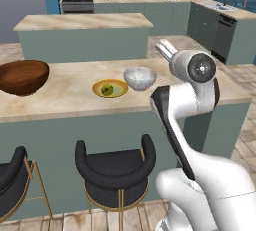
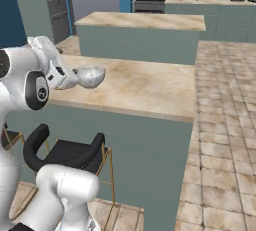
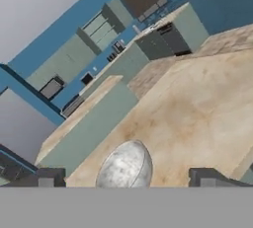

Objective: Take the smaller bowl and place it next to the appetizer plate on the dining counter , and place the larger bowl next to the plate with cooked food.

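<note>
Blue walls and grey-green cabinets ring this rendered kitchen, with a shorter island [image 1: 82, 22] behind the long beige marble tabletop of the dining counter [image 1: 65, 97]. On that tabletop, in the left base view, the larger bowl [image 1: 22, 76] of reddish-brown wood sits at the far left, well apart from the other pieces. The appetizer plate [image 1: 110, 88], small and yellow with a green morsel at its centre, lies near the middle of the counter's front half. Just beside it on the right stands the smaller bowl [image 1: 139, 78], grey-white and marbled, upright on the tabletop; whether its rim touches the plate cannot be told. Two dark stools with brass legs [image 1: 116, 172] stand along the counter's near side. The white arm rises at the lower right of the left base view and bends toward the counter, its wrist ending close to the right of the marbled bowl. From the right base view the hand [image 2: 75, 78] sits just at the bowl's side. In the hand view the two dark fingertips [image 3: 207, 176] stand wide apart, with the bowl's rounded outer wall between them and a clear gap on each side, so nothing is gripped.
</note>
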Controlling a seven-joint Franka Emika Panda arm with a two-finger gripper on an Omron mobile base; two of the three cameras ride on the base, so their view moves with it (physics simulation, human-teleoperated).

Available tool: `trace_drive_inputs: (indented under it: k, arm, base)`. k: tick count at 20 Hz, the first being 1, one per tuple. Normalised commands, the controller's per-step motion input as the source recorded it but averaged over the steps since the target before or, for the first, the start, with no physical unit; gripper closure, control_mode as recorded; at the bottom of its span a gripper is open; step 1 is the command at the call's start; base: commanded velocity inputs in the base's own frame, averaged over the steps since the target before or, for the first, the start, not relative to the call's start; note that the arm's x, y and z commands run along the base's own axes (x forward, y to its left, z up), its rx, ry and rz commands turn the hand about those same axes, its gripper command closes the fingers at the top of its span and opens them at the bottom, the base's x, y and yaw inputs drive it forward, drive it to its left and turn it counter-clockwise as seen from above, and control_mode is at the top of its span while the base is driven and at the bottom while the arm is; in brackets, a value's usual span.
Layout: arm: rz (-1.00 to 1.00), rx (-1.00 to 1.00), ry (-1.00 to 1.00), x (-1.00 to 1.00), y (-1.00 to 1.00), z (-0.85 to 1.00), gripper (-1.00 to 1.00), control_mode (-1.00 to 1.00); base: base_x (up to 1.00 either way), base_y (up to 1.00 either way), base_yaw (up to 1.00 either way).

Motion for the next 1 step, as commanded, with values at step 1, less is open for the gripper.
trace_drive_inputs:
  k: [1]
  arm:
    - [0.0, 0.0, -0.1, -0.06, 0.05, 0.48, -1.0, -1.0]
  base:
    - [0.0, 0.0, 0.0]
